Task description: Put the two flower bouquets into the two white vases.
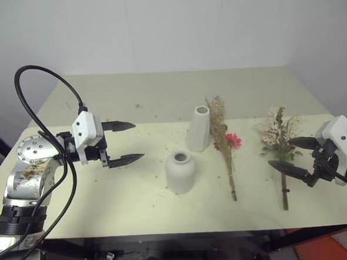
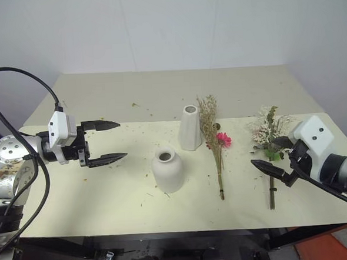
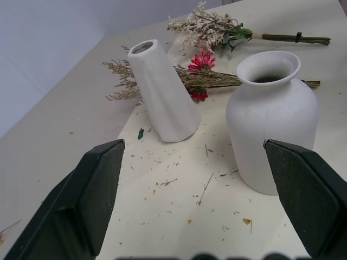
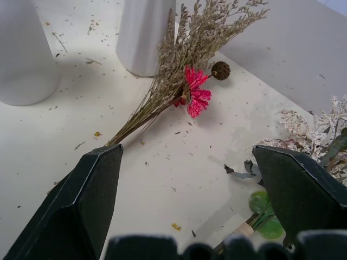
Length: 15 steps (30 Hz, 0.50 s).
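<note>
a: so, from the head camera: both bunches lie flat on the cream table (image 1: 106,187), neither vase filled. the tall slim vase (image 1: 199,128) stands upright mid-table, the round-bellied vase (image 1: 180,172) just in front of it and nearer the robot. the dried grass bunch (image 1: 223,140) with its red-pink flower lies right beside the tall vase, its tips against the vase's side. the fuller bouquet (image 1: 278,141) lies further to the robot's right.

b: and the pincers?

a: the left gripper (image 1: 122,143) hangs above the table, well apart from the vases, jaws spread wide and empty. the right gripper (image 1: 292,156) hangs well above the fuller bouquet, jaws wide, nothing clamped.

b: the left wrist camera?

a: its two fingers (image 3: 81,206) stand far apart, framing both vases; the round one's mouth is open and empty, and the tall one's shows nothing in it either. both bunches lie behind them.

b: right wrist?

a: fingers (image 4: 87,200) wide again. the grass bunch lies ahead by the tall vase; the fuller bouquet's cream sprigs and green leaves show beside one finger.

b: progress, then?

a: by my reading, nothing is done yet. both bouquets wait to be lifted and stood in a vase; the right arm looks poised for the first pickup.
</note>
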Tool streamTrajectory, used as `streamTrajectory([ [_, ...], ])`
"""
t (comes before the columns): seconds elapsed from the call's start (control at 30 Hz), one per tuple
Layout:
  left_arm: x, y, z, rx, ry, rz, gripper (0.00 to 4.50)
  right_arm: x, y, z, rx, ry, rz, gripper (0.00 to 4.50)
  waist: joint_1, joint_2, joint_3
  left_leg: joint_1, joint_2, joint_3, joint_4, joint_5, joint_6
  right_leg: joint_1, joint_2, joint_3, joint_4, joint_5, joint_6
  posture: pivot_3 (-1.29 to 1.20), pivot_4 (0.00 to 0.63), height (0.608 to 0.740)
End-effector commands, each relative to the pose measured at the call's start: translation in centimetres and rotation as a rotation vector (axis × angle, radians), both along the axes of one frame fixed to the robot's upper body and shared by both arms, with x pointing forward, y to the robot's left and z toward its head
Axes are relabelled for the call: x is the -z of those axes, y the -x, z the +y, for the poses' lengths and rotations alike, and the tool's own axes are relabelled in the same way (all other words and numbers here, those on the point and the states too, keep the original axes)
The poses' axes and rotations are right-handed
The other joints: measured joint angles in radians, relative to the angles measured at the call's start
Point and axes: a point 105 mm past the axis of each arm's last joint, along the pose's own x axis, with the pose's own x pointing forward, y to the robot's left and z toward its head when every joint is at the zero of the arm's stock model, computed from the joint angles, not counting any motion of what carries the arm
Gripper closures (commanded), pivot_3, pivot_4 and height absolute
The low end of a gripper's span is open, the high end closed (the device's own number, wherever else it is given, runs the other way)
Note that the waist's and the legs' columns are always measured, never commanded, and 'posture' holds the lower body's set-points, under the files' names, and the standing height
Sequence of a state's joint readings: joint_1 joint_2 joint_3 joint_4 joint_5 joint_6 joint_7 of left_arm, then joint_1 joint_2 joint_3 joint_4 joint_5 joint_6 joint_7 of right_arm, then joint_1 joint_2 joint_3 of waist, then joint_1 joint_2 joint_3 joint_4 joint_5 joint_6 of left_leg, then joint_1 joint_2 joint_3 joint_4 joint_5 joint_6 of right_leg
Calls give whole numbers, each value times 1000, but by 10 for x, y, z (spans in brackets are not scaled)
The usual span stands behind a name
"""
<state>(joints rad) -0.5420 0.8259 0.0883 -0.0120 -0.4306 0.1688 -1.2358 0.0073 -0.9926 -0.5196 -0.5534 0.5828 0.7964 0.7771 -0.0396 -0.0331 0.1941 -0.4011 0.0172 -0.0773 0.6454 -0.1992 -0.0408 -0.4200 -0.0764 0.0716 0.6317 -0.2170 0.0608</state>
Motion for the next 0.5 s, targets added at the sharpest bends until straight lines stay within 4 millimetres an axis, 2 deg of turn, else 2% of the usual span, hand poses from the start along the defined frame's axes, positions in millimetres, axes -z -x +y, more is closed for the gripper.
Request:
streamTrajectory([
  [0.03, -12, 3, 5, -16, -4, -58, 16, -8, 1, 2, 7, 2, -26, 0, 0, 0, 0, 0, 0, 0, 0, 0, 0, 0, 0, 0, 0, 0, 0, 0, 150, 740],
  [0.23, -8, 3, -4, 19, -20, -51, 16, -5, 2, 0, 23, 0, 8, 0, -1, 0, 0, 0, 0, 0, 0, 0, 0, 0, 0, 0, 0, 0, 0, 0, 150, 740],
  [0.4, -6, 4, 4, -1, -28, -50, 16, -7, 1, 0, 40, -16, 9, 0, -1, 0, 0, 0, 0, 0, 0, 0, 0, 0, 0, 0, 0, 0, 0, 0, 150, 740],
  [0.5, -9, 3, 1, 8, -17, -50, 16, -7, 1, 1, 36, -15, 29, 0, -2, 0, 0, 0, 0, 0, 0, 0, 0, 0, 0, 0, 0, 0, 0, 0, 150, 740],
])
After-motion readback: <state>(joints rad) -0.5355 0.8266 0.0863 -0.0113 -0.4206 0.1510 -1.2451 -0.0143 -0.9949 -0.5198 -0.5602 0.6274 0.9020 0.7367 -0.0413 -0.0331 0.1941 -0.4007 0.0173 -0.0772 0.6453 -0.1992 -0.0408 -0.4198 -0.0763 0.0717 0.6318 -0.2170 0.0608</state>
